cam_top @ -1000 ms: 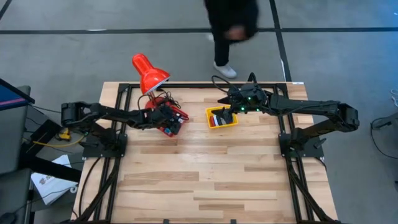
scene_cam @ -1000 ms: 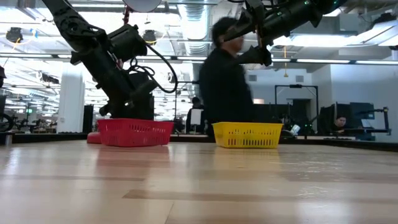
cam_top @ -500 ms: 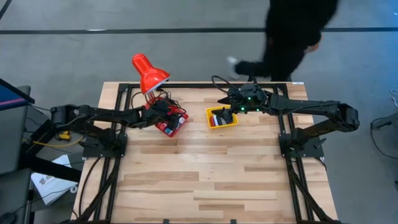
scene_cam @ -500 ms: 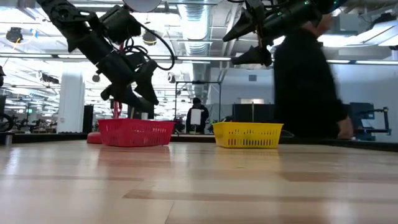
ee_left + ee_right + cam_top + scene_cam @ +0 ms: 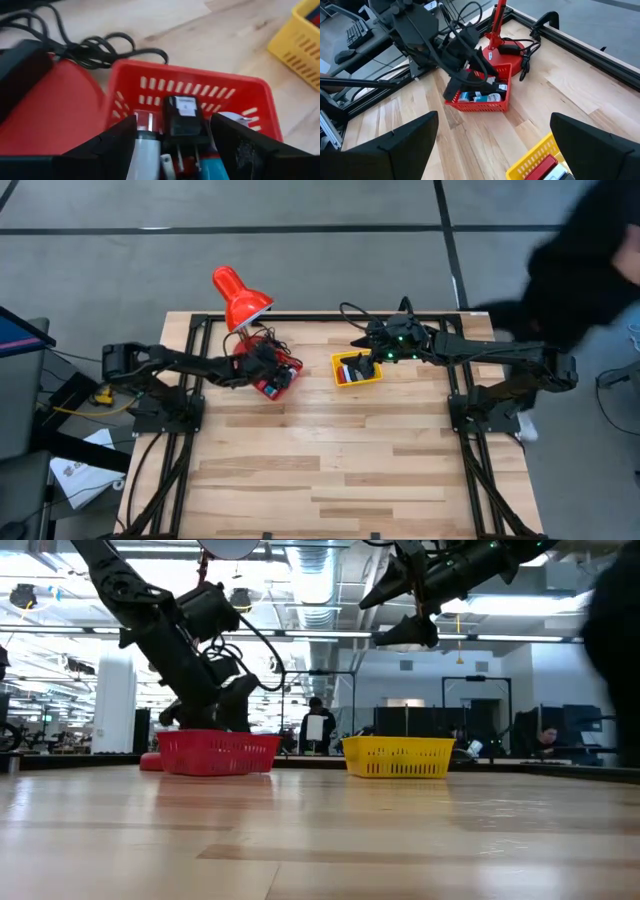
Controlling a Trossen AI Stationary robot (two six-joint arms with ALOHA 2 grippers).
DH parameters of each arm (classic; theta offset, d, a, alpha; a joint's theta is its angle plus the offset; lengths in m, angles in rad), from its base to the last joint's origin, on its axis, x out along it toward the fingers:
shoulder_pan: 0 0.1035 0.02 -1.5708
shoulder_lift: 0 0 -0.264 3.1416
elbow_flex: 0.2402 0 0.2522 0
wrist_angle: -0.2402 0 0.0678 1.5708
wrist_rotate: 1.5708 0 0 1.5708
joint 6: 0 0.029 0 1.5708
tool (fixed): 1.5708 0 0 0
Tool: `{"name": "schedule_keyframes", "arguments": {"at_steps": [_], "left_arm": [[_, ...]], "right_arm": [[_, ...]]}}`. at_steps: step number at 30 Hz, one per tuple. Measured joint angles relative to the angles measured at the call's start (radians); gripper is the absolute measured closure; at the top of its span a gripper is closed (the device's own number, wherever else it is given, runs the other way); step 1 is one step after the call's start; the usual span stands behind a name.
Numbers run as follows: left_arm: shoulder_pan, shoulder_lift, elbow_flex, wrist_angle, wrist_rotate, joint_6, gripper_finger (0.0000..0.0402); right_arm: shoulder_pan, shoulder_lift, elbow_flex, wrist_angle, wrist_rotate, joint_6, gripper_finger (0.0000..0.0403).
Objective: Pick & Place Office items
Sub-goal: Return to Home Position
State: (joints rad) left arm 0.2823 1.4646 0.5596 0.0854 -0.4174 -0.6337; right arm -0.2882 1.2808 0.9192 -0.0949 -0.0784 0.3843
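Left end effector (image 5: 173,124) spread over slotted red basket (image 5: 200,86) holding blocky black adapter (image 5: 184,116).

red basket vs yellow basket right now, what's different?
The red basket sits beside the lamp base; the yellow basket stands apart from it. The left gripper is open low over the red basket's black adapter; the right gripper is open well above the yellow basket. Both are small slotted baskets, upright.

One camera looks straight down, one level across the tabletop (image 5: 320,840), two from the wrists; all show the red basket (image 5: 215,754).
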Motion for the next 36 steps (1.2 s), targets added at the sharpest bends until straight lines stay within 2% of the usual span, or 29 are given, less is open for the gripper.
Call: {"name": "schedule_keyframes", "arguments": {"at_steps": [7,15,19,23,26,28,31,34,36], "left_arm": [[-0.006,0.027,0.000,0.030,0.034,-0.002,0.0150],[-0.021,-0.085,0.000,0.030,0.044,0.027,0.0150],[-0.081,-0.170,0.000,-0.073,0.029,0.028,0.0150],[-0.188,-0.287,-0.019,-0.123,-0.110,0.027,0.0150],[-0.250,-0.403,-0.082,-0.112,-0.153,0.027,0.0150],[-0.283,-0.501,-0.133,-0.081,-0.144,0.032,0.0150],[-0.327,-0.651,-0.205,0.043,-0.058,0.127,0.0150],[-0.358,-0.787,-0.264,0.184,0.032,0.240,0.0150],[-0.370,-0.861,-0.289,0.213,0.032,0.286,0.0150]], "right_arm": [[0.000,0.000,0.000,-0.014,0.000,0.000,0.0026],[0.000,0.000,0.000,0.018,0.000,0.000,0.0026],[0.009,-0.027,-0.013,0.035,0.001,-0.044,0.0026],[0.021,-0.142,-0.080,0.053,-0.002,-0.119,0.0026],[-0.002,-0.287,-0.177,0.071,-0.001,-0.133,0.0026],[-0.012,-0.403,-0.248,0.072,0.006,-0.171,0.0026],[0.002,-0.547,-0.337,0.083,0.007,-0.174,0.0026],[0.037,-0.646,-0.394,0.093,0.057,-0.191,0.0026],[0.055,-0.696,-0.411,0.059,0.086,-0.212,0.0026]]}}
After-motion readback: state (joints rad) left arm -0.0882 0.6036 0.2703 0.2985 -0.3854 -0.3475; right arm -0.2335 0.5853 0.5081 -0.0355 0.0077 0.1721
